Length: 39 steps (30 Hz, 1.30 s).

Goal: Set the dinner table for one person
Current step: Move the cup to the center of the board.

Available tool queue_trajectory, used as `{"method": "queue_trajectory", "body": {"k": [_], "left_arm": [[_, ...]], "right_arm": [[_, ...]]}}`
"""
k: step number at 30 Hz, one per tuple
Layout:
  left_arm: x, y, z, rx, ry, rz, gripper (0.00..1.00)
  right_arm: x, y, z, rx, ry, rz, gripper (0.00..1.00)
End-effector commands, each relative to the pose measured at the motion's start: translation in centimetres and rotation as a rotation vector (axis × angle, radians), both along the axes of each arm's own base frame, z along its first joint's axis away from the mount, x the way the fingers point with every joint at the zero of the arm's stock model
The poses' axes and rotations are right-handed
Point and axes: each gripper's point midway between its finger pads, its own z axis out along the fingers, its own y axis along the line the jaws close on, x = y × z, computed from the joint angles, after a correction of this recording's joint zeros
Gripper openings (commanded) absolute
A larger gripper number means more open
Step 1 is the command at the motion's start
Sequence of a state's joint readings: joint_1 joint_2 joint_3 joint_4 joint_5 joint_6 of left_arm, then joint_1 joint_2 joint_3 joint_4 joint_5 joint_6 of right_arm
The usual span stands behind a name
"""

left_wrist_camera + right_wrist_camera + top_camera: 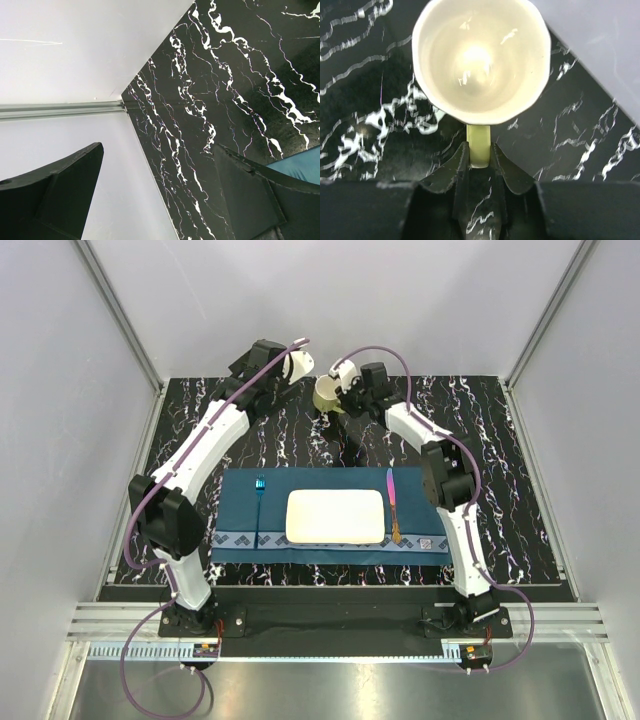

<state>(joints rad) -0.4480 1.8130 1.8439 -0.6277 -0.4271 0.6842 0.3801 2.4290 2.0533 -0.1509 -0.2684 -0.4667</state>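
Observation:
A pale yellow-green cup [327,393] is held up over the back of the dinner table [520,470]. In the right wrist view the cup [480,55] is seen from above, empty, and my right gripper [480,152] is shut on its handle [479,147]. On the blue placemat [240,530] lie a white rectangular plate [335,516], a blue fork [259,502] to its left and a pink-bladed knife [393,505] to its right. My left gripper [288,392] hangs open over the back left of the table, left of the cup, holding nothing [159,146].
White walls with aluminium rails enclose the table on three sides. In the left wrist view the wall meets the table edge [150,150] and a corner of the placemat [305,162] shows. The back wall stands close behind the cup.

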Motion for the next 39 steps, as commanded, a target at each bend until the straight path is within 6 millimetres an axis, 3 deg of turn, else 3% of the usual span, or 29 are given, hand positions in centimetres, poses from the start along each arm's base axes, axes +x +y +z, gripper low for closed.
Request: {"method": "queue_trajectory", "body": {"k": [1,9,16,29,39], "left_arm": [[-0.4,0.1,3.5,-0.039,-0.101,0.004,0.99],[-0.4,-0.1,2.9,-0.060,-0.094,0.006,0.99],[-0.2,-0.2,3.5,-0.064,-0.106,0.003,0.99],[-0.3,-0.4,3.0,-0.080,-0.096,-0.003,0.99],[-0.4,-0.7,2.5,-0.099,-0.094,-0.008,0.99]], "right_arm": [[-1.1,-0.5,3.2,-0.019,-0.053,-0.006,0.00],[-1.2,-1.2,3.9,-0.047,-0.095,-0.021,0.00],[-0.6,-1.2,4.9,-0.039,-0.120,-0.036,0.00],[-0.2,-0.9,9.2,0.029,-0.172,-0.061,0.00],[-0.5,-1.1,10.3,0.020,-0.195,-0.053,0.00]]}}
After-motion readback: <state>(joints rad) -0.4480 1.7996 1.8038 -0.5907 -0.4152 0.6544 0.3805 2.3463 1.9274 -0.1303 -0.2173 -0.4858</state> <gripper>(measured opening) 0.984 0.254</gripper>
